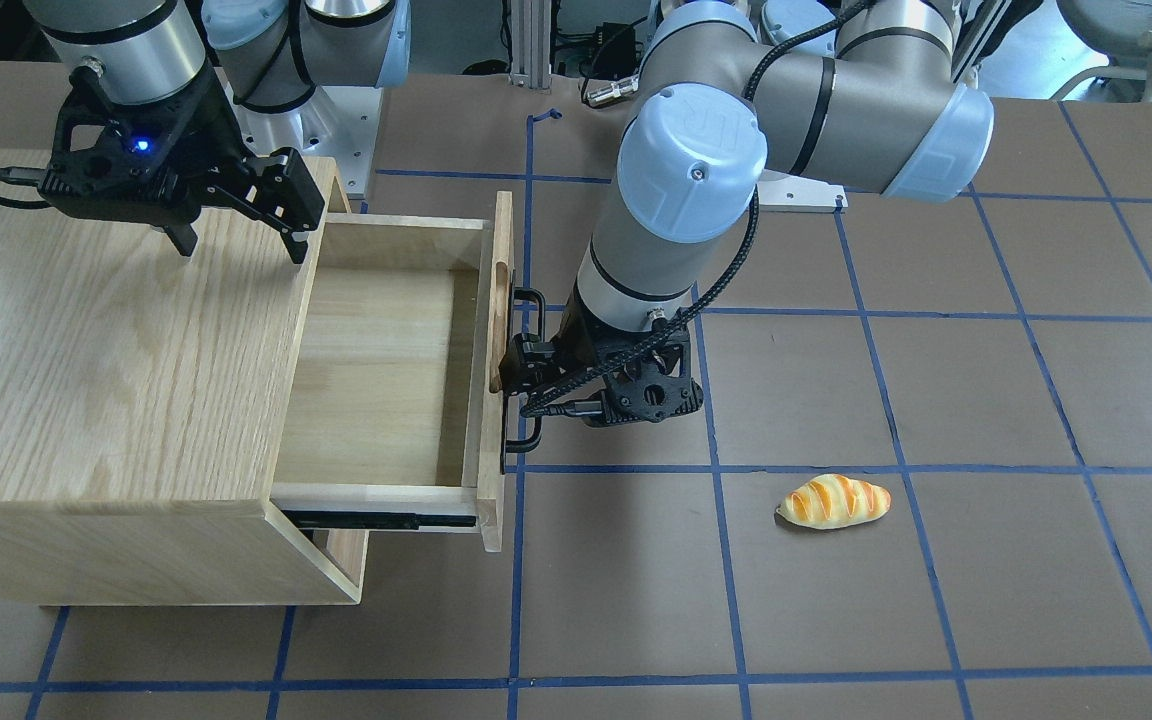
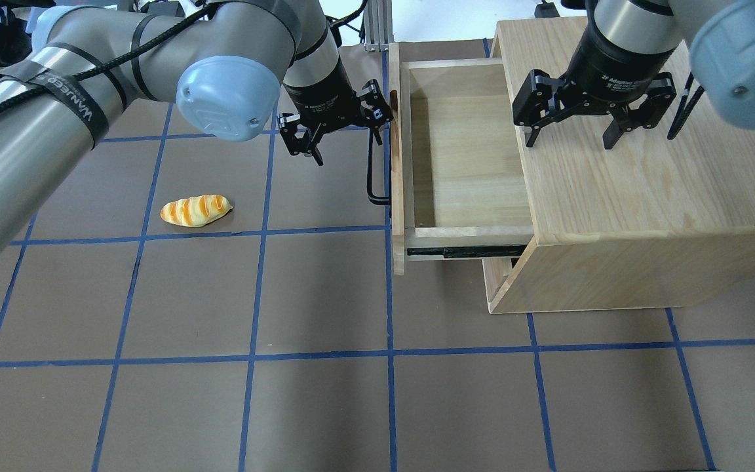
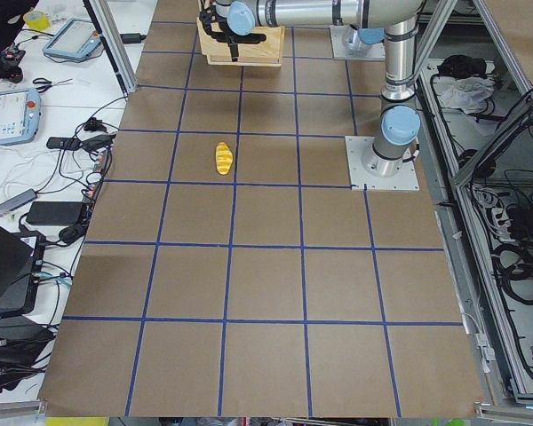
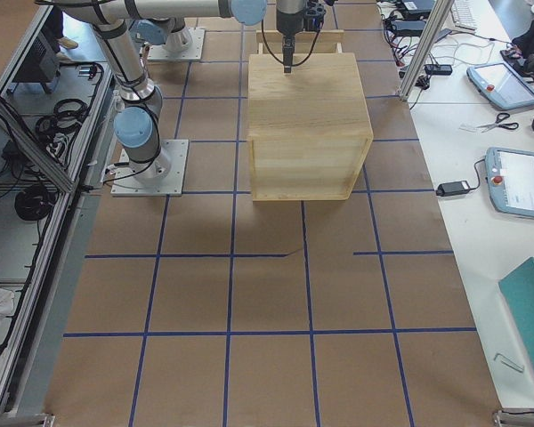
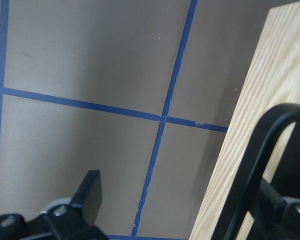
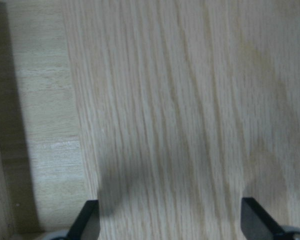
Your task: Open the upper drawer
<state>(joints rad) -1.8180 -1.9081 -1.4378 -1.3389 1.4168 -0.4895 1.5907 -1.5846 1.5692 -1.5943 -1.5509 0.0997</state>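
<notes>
The upper drawer (image 1: 376,370) is pulled far out of the oak cabinet (image 1: 106,340) and its inside is bare; it also shows in the overhead view (image 2: 463,157). Its black bar handle (image 2: 369,172) sits on the front panel (image 1: 499,300). My left gripper (image 2: 346,141) is open beside the front panel. In the left wrist view the handle (image 5: 255,165) stands between its spread fingers (image 5: 87,190), not clamped. My right gripper (image 2: 569,139) is open and empty just above the cabinet top (image 6: 180,110).
A toy bread roll (image 2: 195,210) lies on the brown table, left of the drawer in the overhead view, and shows in the front view (image 1: 833,500). The cabinet stands at the table's far end in the right side view (image 4: 307,116). Blue tape lines grid the table.
</notes>
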